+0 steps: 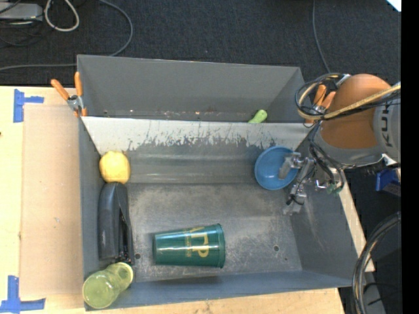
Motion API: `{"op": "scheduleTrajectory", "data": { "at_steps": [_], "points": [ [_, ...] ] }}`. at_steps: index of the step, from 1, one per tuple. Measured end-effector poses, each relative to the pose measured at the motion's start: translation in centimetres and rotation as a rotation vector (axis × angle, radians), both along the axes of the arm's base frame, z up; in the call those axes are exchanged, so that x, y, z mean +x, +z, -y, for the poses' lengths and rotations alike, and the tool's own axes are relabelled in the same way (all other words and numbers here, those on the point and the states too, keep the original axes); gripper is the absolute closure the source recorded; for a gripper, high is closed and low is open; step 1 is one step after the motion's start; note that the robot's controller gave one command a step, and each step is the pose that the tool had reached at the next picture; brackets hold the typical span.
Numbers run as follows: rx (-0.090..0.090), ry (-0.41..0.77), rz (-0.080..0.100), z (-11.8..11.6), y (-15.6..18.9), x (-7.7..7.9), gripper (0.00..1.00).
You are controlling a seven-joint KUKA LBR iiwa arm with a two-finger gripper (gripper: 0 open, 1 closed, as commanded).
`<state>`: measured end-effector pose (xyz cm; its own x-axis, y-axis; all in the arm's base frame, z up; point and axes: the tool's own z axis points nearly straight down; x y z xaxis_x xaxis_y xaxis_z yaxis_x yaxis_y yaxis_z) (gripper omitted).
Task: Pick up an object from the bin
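The grey bin [196, 205] is standing over dark carpet [196, 25], with cables [62, 12] trailing behind it. The arm [353, 120] is reaching in from the right, its gripper [296, 187] hanging near the right wall, just beside a blue bowl [270, 169]. Jaw state: cannot tell.

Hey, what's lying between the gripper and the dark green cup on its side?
Nothing: in the camera view only bare bin floor separates the gripper from the green cup. The blue bowl sits beside the gripper, off that line.
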<state>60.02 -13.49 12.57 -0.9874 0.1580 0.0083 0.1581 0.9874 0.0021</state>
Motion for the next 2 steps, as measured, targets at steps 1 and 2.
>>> {"op": "scheduleTrajectory", "data": {
  "at_steps": [1, 2],
  "points": [
    [-0.003, -0.192, 0.011, -0.6, 2.0, -0.1, 0.0],
    [0.0, -0.042, -0.001, -2.0, -0.8, -0.7, 0.0]
  ]
}}
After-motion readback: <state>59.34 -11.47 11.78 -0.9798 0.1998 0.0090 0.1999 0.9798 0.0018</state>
